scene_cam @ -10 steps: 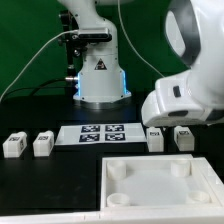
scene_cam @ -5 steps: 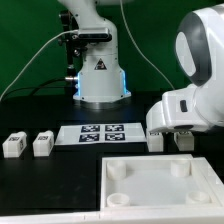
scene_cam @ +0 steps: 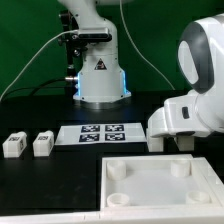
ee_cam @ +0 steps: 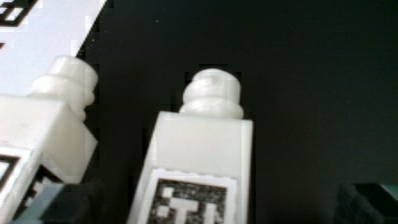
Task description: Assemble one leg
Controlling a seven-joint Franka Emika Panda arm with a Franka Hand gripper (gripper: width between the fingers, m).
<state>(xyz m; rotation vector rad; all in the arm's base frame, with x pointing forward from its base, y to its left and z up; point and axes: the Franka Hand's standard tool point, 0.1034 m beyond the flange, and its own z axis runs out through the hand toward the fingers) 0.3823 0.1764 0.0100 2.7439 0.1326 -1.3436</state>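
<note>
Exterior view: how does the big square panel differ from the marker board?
The panel is the thicker piece, with a raised rim and round corner sockets; the marker board is a thin flat strip. The marker board carries black-and-white tags; the panel shows none. The panel lies nearest the camera; the marker board lies farther back. Both are white and lie flat on the black table.

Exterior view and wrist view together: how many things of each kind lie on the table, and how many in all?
Legs: 4, two at the exterior view's left, two at its right, seen close in the wrist view
Panel: 1
Marker board: 1
Total: 6
</note>
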